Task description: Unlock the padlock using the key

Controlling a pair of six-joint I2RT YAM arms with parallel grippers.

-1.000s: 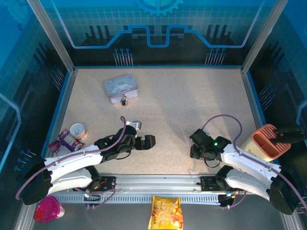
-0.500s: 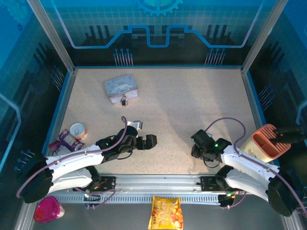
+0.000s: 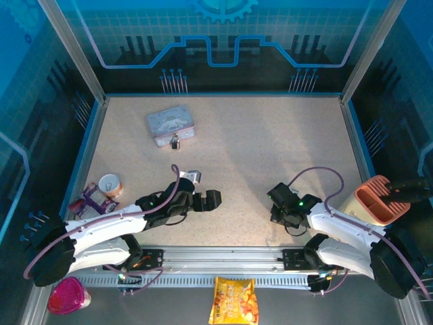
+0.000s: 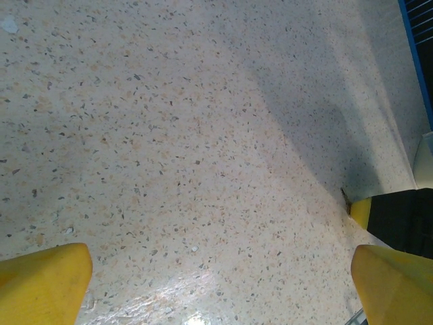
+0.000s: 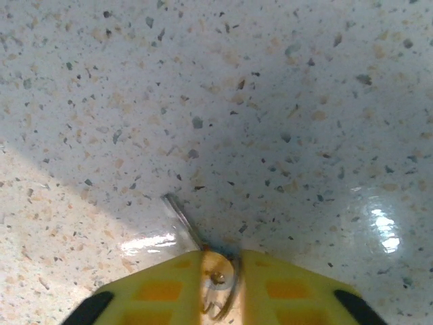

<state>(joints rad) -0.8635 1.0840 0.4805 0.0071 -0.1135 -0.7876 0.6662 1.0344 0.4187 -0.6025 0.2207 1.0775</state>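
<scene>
**A:** Right jaws?

**B:** Narrow. The yellow pads [image 5: 159, 292] sit against either side of the key [image 5: 216, 276], which is on the surface [image 3: 270, 135] near 5 o'clock. In the wrist view its thin end points to 11 o'clock.

**A:** Good enough to lift?

**B:** Shallow, I'd judge, since only the head sits between the pads. Lift slowly and watch for the key pivoting. A tilted blade will miss the keyhole.

**A:** Left jaws?

**B:** Wide and holding nothing, with the tips [image 4: 40, 284] over bare surface near 6 o'clock.

**A:** And the padlock?

**B:** The padlock [image 3: 175, 143] is far off at 11 o'clock, touching the tin's [image 3: 170, 125] front and well apart from both arms. The left should steady its body first, or 1 loose lock will likely slide.
</scene>
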